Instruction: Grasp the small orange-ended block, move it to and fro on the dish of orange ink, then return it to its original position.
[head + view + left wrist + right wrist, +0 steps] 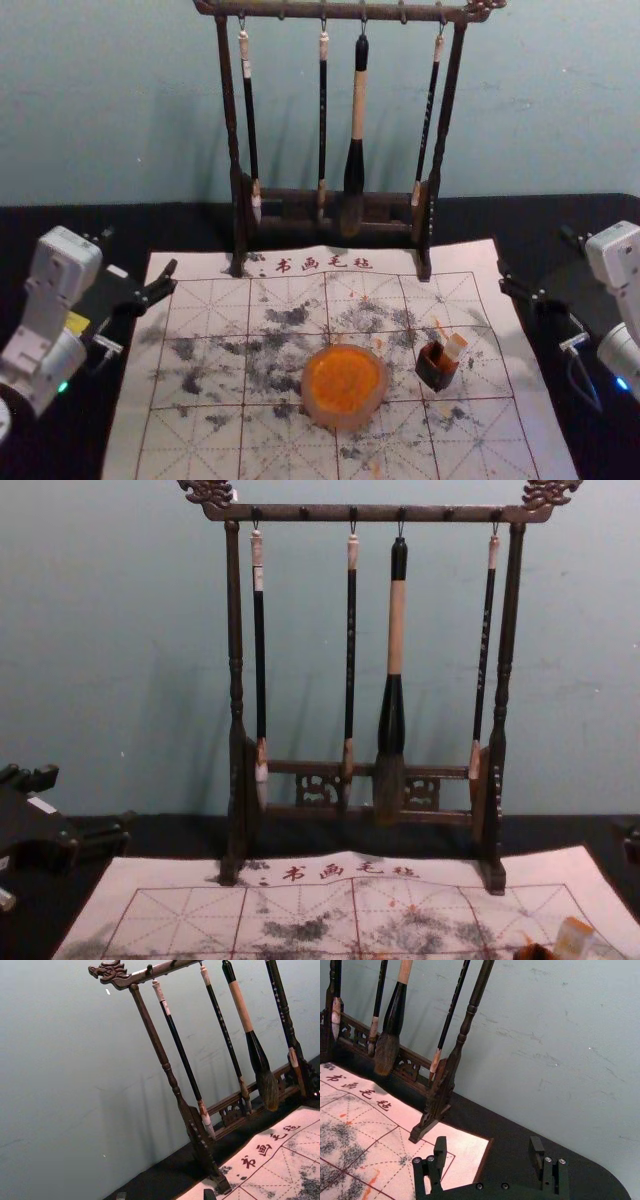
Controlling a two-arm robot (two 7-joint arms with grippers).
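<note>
My left gripper (140,250) is open over the mat's left edge, its fingertips apart. My right gripper (533,250) is open by the right edge, far from the block. The small pale block with orange on it (455,347) leans tilted in a small dark holder (436,368), right of the round dish of orange ink (343,382). In the left wrist view, the left gripper (165,1195) has its tips at the bottom edge. The right wrist view has the right gripper (488,1144) with nothing between its fingers. The block (573,937) is at the chest view's lower right.
A wooden rack (375,514) with several hanging brushes stands behind, its feet on the far part of the stained calligraphy mat (200,440). The dark table (505,1140) extends on both sides of the mat, with a wall behind.
</note>
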